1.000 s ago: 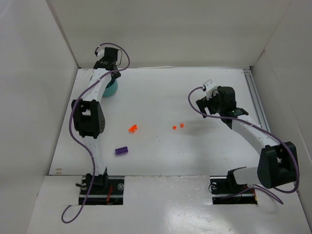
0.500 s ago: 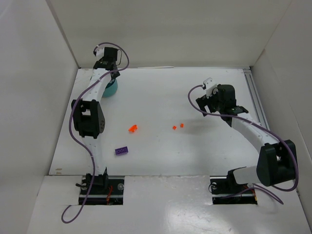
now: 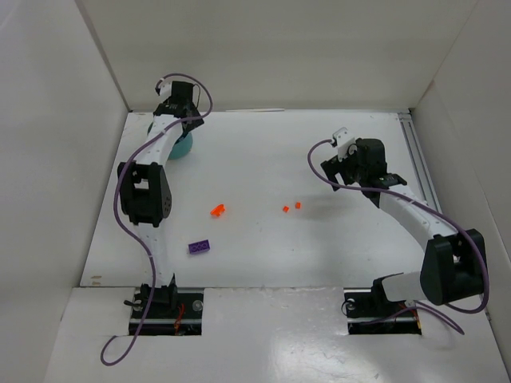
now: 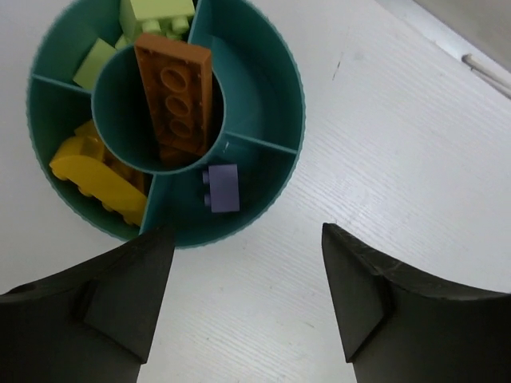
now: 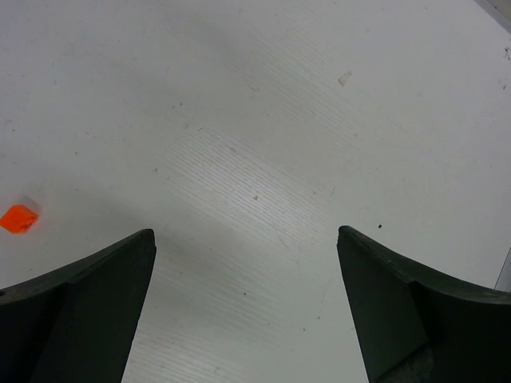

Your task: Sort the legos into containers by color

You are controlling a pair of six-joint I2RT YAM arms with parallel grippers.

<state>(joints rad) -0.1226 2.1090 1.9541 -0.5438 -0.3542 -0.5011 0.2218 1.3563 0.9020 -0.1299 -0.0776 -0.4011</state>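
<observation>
The round teal tub (image 4: 275, 76) holds an orange-brown plate (image 4: 176, 96) in its inner ring. Its outer compartments hold pale green bricks (image 4: 156, 16), yellow bricks (image 4: 96, 179) and a lavender brick (image 4: 222, 187). My left gripper (image 4: 246, 239) hangs open and empty over the tub's near rim; from above it (image 3: 185, 121) hides most of the tub (image 3: 182, 148). Loose on the table lie a purple lego (image 3: 200, 246) and three red-orange legos (image 3: 217, 210), (image 3: 286, 209), (image 3: 298, 205). My right gripper (image 5: 245, 233) is open over bare table, with one red-orange piece (image 5: 17, 218) off to its left.
White walls close in the table on the left, back and right. A metal rail (image 3: 417, 155) runs along the right edge. The right arm (image 3: 399, 207) reaches in from the lower right.
The left wrist has hardly moved over the tub. The right arm and the loose legos have not moved.
</observation>
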